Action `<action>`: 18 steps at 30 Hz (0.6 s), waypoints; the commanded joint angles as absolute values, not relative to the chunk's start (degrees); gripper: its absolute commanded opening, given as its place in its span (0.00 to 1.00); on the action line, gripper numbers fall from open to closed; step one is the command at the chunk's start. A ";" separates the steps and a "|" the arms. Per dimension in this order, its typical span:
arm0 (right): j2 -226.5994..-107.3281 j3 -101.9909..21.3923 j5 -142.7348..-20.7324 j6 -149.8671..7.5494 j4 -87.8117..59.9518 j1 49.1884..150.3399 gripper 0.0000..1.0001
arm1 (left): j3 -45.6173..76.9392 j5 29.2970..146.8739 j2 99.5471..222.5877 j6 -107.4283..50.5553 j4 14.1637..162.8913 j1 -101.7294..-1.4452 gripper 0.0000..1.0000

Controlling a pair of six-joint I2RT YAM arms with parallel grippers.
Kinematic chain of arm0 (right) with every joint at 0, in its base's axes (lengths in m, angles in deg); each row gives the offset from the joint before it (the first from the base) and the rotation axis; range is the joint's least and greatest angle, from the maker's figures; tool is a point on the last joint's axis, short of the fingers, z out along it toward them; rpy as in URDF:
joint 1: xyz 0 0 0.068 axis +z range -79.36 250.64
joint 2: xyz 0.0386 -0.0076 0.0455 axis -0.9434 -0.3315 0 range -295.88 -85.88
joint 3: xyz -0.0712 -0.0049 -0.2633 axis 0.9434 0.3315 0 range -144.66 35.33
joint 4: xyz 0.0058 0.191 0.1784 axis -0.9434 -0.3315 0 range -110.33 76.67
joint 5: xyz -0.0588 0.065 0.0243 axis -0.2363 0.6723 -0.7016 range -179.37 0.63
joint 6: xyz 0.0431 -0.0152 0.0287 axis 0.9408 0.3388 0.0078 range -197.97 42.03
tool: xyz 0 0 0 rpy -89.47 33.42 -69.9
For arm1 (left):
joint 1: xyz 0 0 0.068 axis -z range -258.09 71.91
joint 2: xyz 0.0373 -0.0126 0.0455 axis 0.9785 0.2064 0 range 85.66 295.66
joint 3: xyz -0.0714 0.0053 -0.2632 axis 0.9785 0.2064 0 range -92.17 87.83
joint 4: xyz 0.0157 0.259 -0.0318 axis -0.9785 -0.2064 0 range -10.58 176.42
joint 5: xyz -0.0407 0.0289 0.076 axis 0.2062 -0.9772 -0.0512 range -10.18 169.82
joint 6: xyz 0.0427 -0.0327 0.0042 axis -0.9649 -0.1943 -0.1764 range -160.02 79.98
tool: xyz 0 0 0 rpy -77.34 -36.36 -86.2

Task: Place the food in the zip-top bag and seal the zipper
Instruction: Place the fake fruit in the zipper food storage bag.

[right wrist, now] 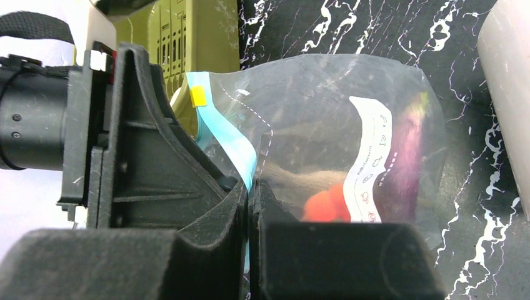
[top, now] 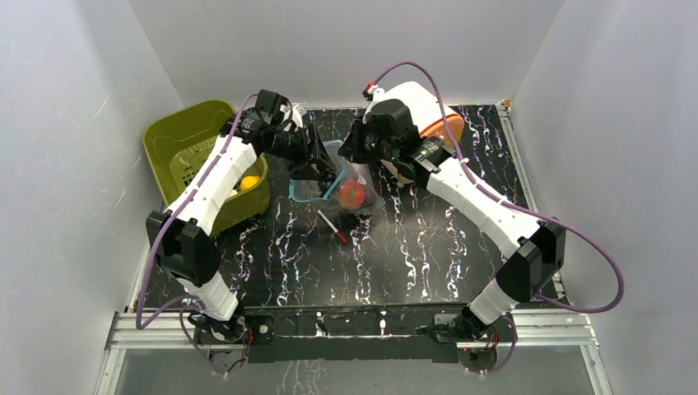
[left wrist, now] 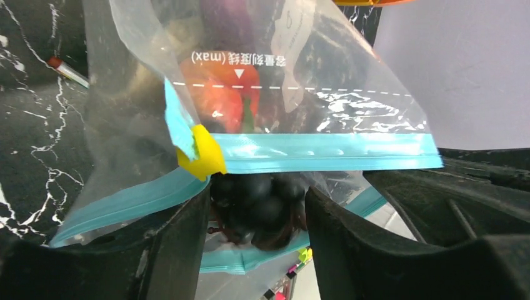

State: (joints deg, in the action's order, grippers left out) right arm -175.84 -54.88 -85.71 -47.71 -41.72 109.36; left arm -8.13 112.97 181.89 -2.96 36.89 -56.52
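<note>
Entry: red-tipped pen nearest on the table; beyond it the zip-top bag containing a peach, right gripper clamped on its zipper edge, left gripper jaws parted around a grape cluster at the mouth, grip indeterminable; green basket far-left.

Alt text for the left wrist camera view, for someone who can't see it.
A dark grape cluster sits between the fingers of the left claw at the teal mouth of a clear zip-top bag holding a red peach.
</note>
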 commanded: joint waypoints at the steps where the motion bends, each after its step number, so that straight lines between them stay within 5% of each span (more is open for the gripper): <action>1: -174.37 -56.20 -85.21 -46.86 -37.41 109.37 0.00 | -12.20 108.86 181.73 -3.50 34.23 -56.19 0.58; 3: -174.29 -56.08 -85.28 -46.95 -37.41 109.32 0.00 | -12.46 107.79 181.52 -3.81 33.51 -56.13 0.69; 18: -174.48 -57.60 -85.09 -45.72 -41.00 109.32 0.00 | -25.03 93.39 179.57 -6.01 31.22 -56.20 0.70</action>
State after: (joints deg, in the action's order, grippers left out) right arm -175.84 -54.88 -85.74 -46.51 -43.14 109.36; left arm -21.55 100.03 181.82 -4.53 32.64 -56.48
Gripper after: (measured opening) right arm 0.010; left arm 0.694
